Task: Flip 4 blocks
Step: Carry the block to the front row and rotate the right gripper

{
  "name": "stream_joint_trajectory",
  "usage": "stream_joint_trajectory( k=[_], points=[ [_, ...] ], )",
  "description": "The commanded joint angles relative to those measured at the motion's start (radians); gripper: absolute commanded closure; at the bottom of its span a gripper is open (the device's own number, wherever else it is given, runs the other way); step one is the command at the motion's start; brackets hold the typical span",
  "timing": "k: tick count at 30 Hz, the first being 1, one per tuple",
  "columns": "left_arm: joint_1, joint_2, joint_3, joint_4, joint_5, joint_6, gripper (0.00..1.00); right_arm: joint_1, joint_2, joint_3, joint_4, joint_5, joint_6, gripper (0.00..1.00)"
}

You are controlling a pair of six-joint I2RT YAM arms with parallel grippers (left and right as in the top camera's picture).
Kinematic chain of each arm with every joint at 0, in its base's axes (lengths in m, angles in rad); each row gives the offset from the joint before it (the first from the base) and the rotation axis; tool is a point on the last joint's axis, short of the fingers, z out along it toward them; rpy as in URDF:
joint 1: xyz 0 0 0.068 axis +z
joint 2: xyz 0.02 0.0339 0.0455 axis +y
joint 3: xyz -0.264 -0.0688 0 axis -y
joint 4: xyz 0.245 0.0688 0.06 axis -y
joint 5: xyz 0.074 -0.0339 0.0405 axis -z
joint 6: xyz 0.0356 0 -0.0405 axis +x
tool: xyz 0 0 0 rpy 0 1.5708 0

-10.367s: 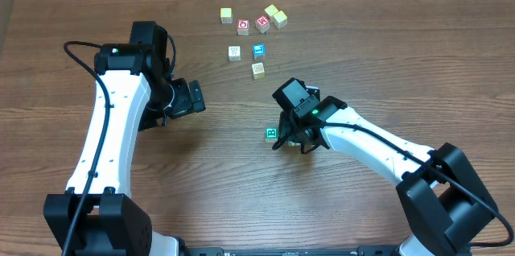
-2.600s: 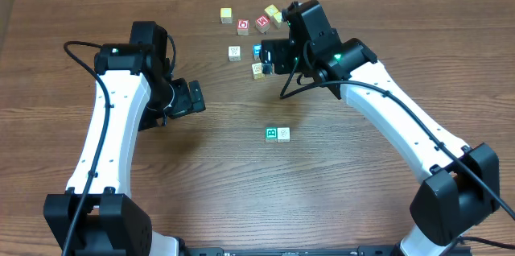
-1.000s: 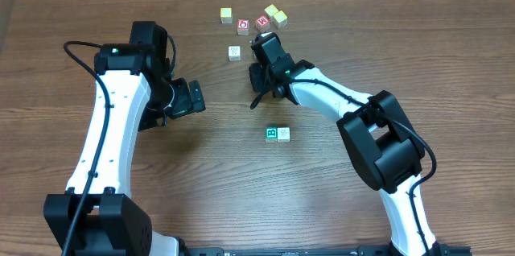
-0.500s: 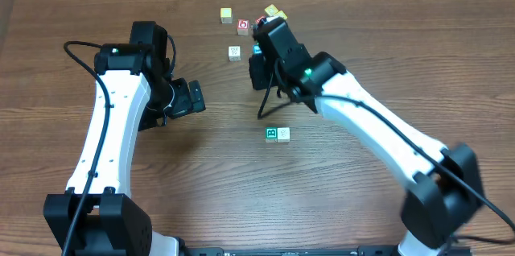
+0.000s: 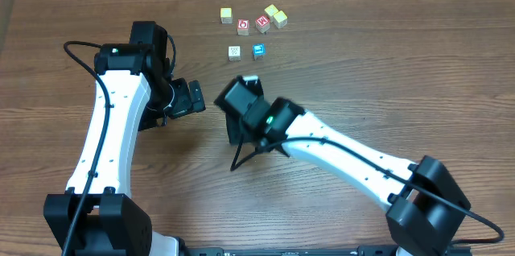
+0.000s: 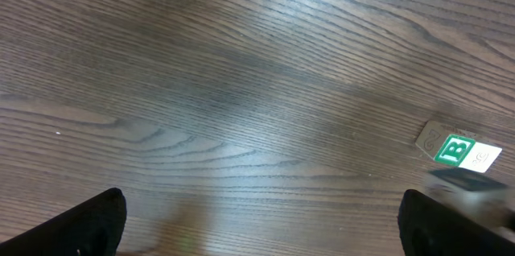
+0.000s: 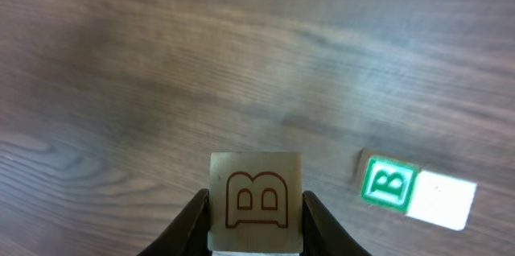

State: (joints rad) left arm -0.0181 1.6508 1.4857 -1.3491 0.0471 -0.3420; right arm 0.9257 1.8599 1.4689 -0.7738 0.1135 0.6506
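My right claw [image 7: 256, 222] is clamped on a brown-B block [image 7: 256, 196] by opposite sides, above the tabletop [image 7: 145, 55], probably for turning it over beside the green-B block [image 7: 389, 185] at three o'clock. My left claw [image 6: 265, 228] hangs spread wide, empty.

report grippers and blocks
Left gripper open, empty. Right gripper shut on a block, brown B showing. Green B block on table, nothing in the way.

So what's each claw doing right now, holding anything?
Left gripper: open, holding nothing.
Right gripper: closed on a cream block with a brown letter B.
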Motion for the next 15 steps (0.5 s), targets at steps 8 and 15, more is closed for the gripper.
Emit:
stream_joint_trajectory(
  k=[8, 15],
  points=[
    [-0.002, -0.009, 0.021, 0.0, -0.011, -0.018, 0.0, 0.016, 0.01, -0.161, 0.167, 0.08, 0.064, 0.75],
    [-0.002, -0.009, 0.021, 0.0, -0.01, -0.018, 0.0, 0.016, 0.011, -0.163, 0.167, 0.077, 0.064, 0.6]
  ],
)
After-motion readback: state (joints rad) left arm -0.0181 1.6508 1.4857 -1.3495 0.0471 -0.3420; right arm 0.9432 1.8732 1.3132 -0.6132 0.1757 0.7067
